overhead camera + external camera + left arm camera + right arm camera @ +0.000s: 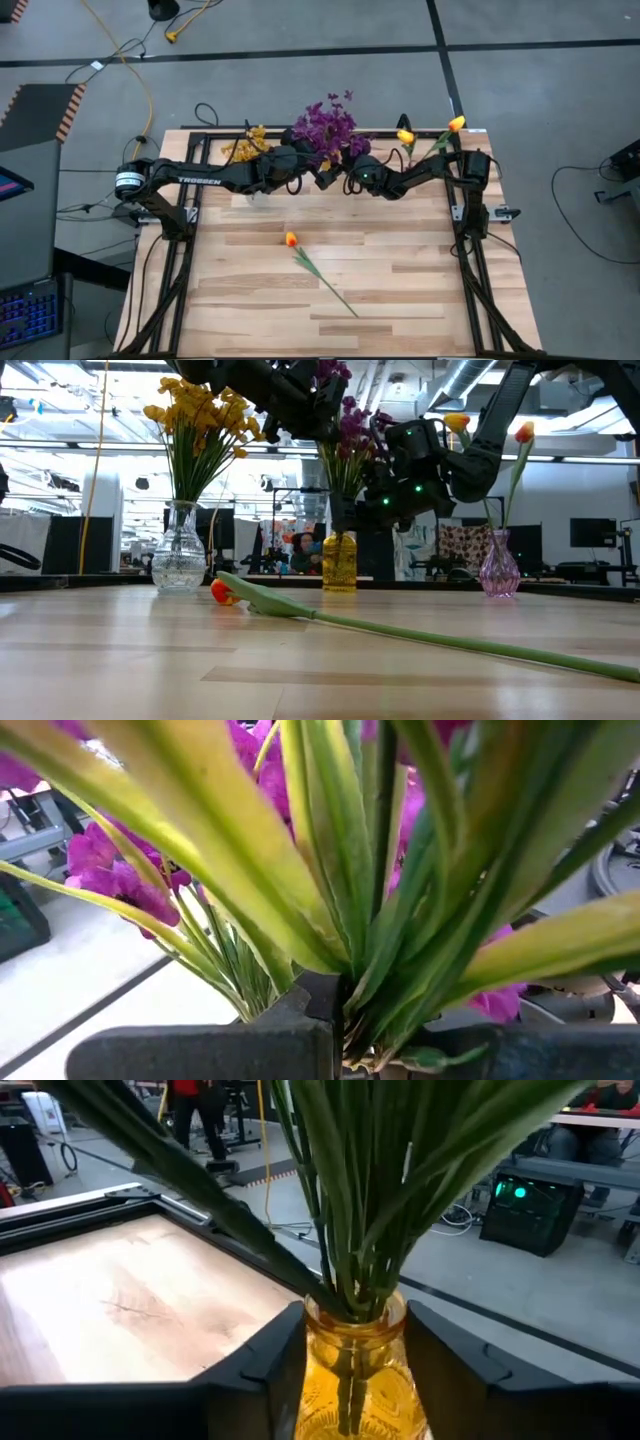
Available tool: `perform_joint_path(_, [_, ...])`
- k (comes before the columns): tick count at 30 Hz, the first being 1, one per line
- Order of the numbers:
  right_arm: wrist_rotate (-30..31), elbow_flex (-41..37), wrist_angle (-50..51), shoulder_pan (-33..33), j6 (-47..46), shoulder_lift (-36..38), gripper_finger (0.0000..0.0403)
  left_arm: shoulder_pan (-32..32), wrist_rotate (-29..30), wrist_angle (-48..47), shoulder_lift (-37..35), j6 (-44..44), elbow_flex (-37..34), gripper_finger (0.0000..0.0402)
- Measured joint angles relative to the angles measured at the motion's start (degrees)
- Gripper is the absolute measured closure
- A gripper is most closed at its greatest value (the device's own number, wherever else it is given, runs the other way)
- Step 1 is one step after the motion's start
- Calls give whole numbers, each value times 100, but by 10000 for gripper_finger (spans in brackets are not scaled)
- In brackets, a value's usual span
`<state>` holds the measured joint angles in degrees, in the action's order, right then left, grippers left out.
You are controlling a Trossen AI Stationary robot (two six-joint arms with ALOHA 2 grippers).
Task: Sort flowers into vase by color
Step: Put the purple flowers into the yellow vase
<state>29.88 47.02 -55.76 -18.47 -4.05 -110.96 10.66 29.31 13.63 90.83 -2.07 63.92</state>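
Note:
A bunch of purple flowers (325,125) stands with its stems in an amber vase (340,560) at the table's far middle. My left gripper (375,1040) is shut on the bunch's green stems above the vase. My right gripper (352,1370) is closed on the amber vase's neck. A yellow bunch (200,415) stands in a clear glass vase (180,560) at the far left. Two orange-yellow tulips (405,135) stand in a pink vase (498,570) at the far right. One tulip (291,239) lies flat on the table's middle, and its stem (330,285) runs toward the near right. My left gripper pinches the purple bunch's bundle of stems and long leaves (350,1005) between its two fingers, below the blossoms. The bunch stands upright and fans out beyond the fingers. My right gripper has the amber vase's neck (350,1330) between its two fingers (270,1365), one on each side, level from the table's right. The vase stands upright on the table.
The three vases stand in a row along the table's far edge. The wooden table (400,290) has free room around the lying tulip. A black frame (470,250) runs along the table's sides.

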Motion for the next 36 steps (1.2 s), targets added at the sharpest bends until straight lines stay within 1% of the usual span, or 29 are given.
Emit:
perform_joint_path(4, [-10, 0, 4, 1, 0, 0, 251, 0, 6, -12, 0, -2, 0, 384])
perform_joint_path(7, [-10, 0, 4, 3, 0, 0, 267, 0, 6, -13, 0, -4, 0, 384])
perform_joint_path(14, [-10, 0, 2, 3, 2, 2, 278, 0, 7, -13, 2, -9, 0, 384])
perform_joint_path(21, [-10, 0, 2, 5, 0, 2, 274, 0, 7, -11, 2, -11, 0, 384])
perform_joint_path(24, [-29, 0, 2, 8, -3, 2, 264, 0, 5, -11, 2, -11, 0, 384])
perform_joint_path(26, [-86, 0, 2, 7, -3, 5, 250, 0, 4, -7, 2, -11, 0, 384])
perform_joint_path(33, [-140, 7, 112, 5, -381, 11, 169, 0, -4, -2, 2, -13, 0, 384])
perform_joint_path(36, [-156, 7, 124, 5, -407, 11, 146, -2, -4, 0, 2, -13, 0, 384])
